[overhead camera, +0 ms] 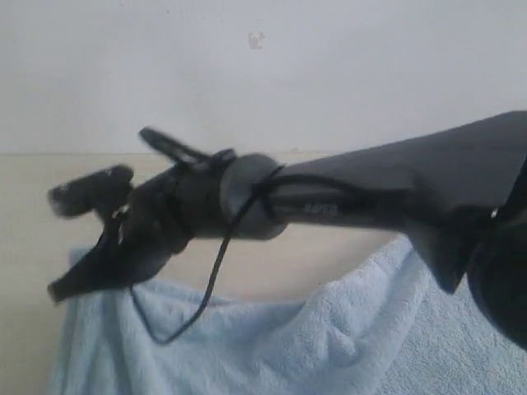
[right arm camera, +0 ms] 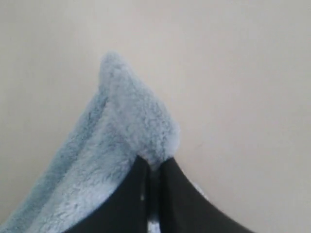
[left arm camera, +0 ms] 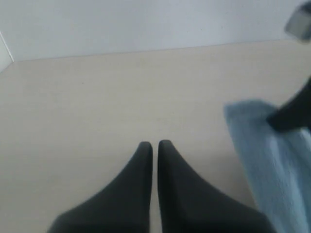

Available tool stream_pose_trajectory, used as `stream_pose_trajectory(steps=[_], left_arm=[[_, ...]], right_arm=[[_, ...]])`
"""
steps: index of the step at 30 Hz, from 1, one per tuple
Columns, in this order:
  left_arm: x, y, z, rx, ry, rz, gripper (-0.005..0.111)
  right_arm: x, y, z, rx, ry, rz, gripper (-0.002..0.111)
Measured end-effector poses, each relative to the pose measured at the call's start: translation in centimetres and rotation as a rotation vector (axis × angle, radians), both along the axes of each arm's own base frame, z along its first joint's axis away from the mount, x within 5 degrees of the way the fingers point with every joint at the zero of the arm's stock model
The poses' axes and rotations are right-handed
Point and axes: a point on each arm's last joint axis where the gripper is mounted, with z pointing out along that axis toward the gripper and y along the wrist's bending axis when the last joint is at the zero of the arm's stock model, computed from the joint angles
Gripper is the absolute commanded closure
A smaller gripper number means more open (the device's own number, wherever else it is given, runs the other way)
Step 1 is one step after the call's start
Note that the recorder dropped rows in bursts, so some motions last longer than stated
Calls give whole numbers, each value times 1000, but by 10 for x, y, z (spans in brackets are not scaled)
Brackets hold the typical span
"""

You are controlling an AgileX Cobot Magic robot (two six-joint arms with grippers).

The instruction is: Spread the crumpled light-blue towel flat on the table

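Pinched between the pressed-together black fingers of the right gripper (right arm camera: 153, 162): one corner of the pale light-blue fluffy terry towel (right arm camera: 121, 145), standing up in a soft peak above the smooth pale beige wooden table (right arm camera: 243, 73).

In the exterior view, the same right gripper (overhead camera: 74, 276), blurred, at the end of a dark arm (overhead camera: 395, 189) stretched in from the table's right edge across to its left side. Towel (overhead camera: 329, 346) hanging from the clamped fingers and sagging in a shallow curve toward the right edge, the rest of the cloth running out of view at the near edge. A thin black cable (overhead camera: 210, 280) looping down from the wrist in front of the cloth. Behind, bare table (overhead camera: 25, 222) up to the far edge, then a plain white wall (overhead camera: 329, 66).

For the left gripper (left arm camera: 154, 144): black fingers closed tip to tip with only a hairline gap, nothing held between them, above bare table (left arm camera: 97, 97) well short of the far edge. Off to one side, clear of those fingers, the towel's (left arm camera: 277, 174) edge, with a dark blurred shape (left arm camera: 294, 114) at its raised part, too smeared to identify with certainty. White wall (left arm camera: 146, 24) along the far edge.
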Motion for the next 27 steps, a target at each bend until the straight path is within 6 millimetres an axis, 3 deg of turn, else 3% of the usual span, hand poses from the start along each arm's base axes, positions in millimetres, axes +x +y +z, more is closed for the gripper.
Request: stream_pose_trajectory(steps=[1,3,4,6,9,14,17,22,24,26,27], left_arm=[[0,0,0,0,0,0,103],[0,0,0,0,0,0,103],[0,0,0,0,0,0,103],[0,0,0,0,0,0,103],[0,0,0,0,0,0,103],[0,0,0,0,0,0,103],[0,0,0,0,0,0,103],[0,0,0,0,0,0,103],[0,0,0,0,0,0,103],[0,0,0,0,0,0,103],[0,0,0,0,0,0,103]], right_arm=[[28,-10,16,74,-29,-69,108],[63,-24,46,170,-111,-118,108],[75,-24,60,216,-164,-119,108],[87,-15,70,278,-233,-112,108],[103,-1,49,293,-300,-94,98],[122,3,1,279,-331,-106,55],[136,-8,-10,287,-306,-158,49],[143,-26,2,265,-189,-225,54],[132,-27,14,207,-111,-203,75],[114,-23,26,120,-43,-133,107],[101,-19,31,62,-12,-74,107]])
